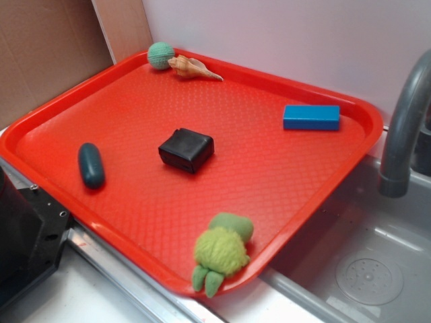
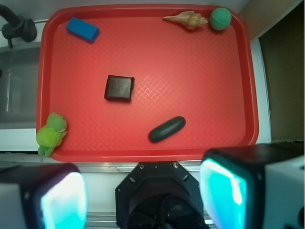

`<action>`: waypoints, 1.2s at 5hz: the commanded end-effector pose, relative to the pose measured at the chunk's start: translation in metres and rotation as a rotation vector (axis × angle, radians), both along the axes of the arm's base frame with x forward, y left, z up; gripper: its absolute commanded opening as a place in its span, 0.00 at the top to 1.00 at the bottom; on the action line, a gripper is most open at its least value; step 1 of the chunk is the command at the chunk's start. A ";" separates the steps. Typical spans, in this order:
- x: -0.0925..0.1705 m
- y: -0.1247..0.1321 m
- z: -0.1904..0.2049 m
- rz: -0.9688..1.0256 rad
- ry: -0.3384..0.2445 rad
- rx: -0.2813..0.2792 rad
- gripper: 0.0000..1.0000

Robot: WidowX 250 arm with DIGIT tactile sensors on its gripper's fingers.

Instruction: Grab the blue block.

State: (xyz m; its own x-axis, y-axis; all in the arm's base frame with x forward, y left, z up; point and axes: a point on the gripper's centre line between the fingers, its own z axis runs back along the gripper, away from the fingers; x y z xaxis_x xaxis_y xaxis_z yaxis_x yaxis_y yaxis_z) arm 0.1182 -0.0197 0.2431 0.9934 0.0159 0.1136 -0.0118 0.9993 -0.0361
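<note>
The blue block point(image 1: 311, 117) is a bright blue bar lying flat near the far right corner of the red tray point(image 1: 81, 94). In the wrist view the blue block point(image 2: 82, 29) sits at the tray's point(image 2: 248, 86) top left corner. My gripper point(image 2: 143, 198) is open and empty, high above the robot base, well short of the tray; its two cyan pads point(image 2: 223, 193) stand wide apart at the bottom of the wrist view. The gripper does not show in the exterior view.
On the tray lie a black box point(image 1: 186, 149), a dark teal capsule point(image 1: 91, 165), a green plush turtle point(image 1: 221, 252) at the near rim, a seashell point(image 1: 193, 67) and a green ball point(image 1: 161, 55). A grey sink point(image 1: 363, 262) and faucet point(image 1: 403, 128) are at right.
</note>
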 end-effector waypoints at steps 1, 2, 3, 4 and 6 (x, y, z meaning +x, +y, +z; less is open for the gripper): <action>0.000 0.000 0.000 0.000 0.000 0.000 0.00; 0.050 -0.015 -0.041 -0.195 0.038 0.179 0.00; 0.083 -0.025 -0.066 -0.322 -0.046 0.232 0.00; 0.083 -0.025 -0.066 -0.322 -0.046 0.232 0.00; 0.083 -0.025 -0.066 -0.322 -0.046 0.232 0.00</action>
